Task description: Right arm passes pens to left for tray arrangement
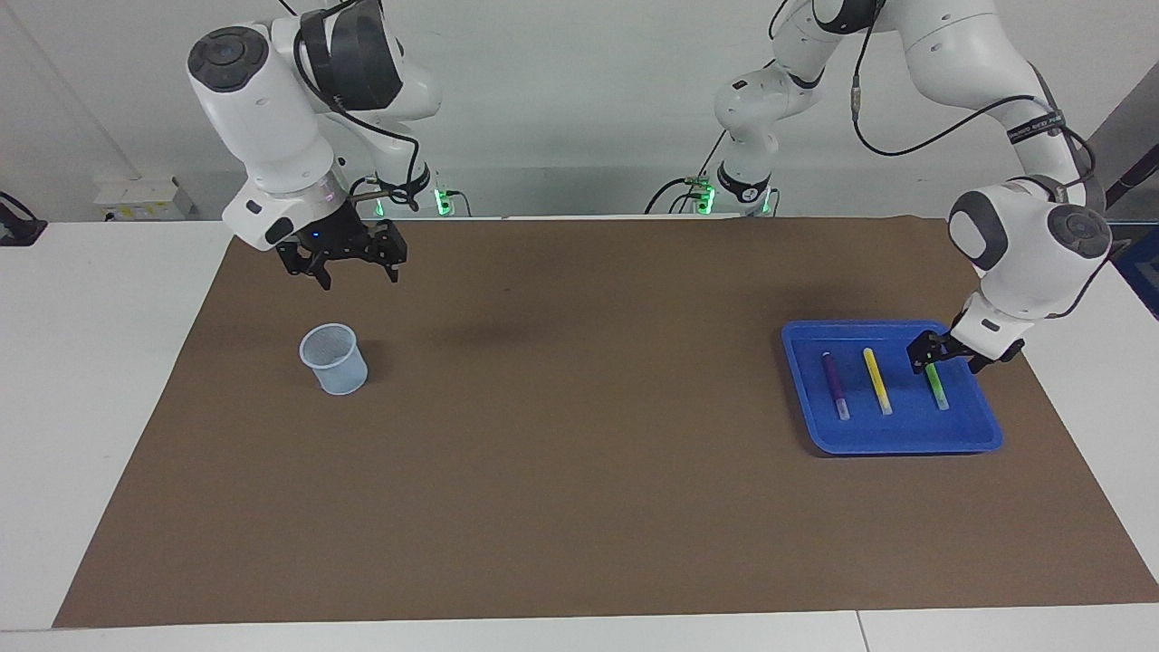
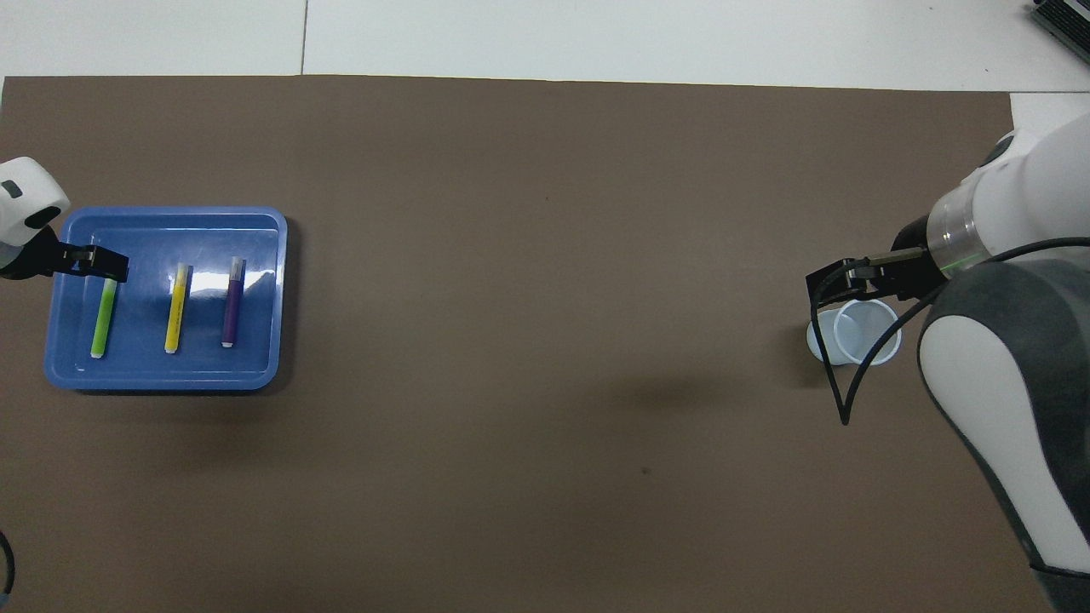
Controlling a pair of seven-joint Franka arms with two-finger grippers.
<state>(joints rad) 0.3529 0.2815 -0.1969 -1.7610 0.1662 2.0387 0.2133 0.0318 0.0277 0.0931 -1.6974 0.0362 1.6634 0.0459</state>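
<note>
The blue tray (image 1: 892,442) (image 2: 255,366) lies at the left arm's end of the mat. Three pens rest in it side by side. The purple pen (image 1: 835,385) (image 2: 232,302) is toward the table's middle. Beside it lies the yellow pen (image 1: 876,380) (image 2: 176,308), and the green pen (image 1: 936,388) (image 2: 103,317) is outermost. My left gripper (image 1: 951,360) (image 2: 95,260) hangs open just above the green pen, holding nothing. My right gripper (image 1: 360,276) (image 2: 839,277) stands open and empty in the air over the mat beside the cup.
A small pale-blue cup (image 1: 334,359) (image 2: 856,334) stands upright on the brown mat (image 1: 561,435) at the right arm's end. White tabletop borders the mat on three sides.
</note>
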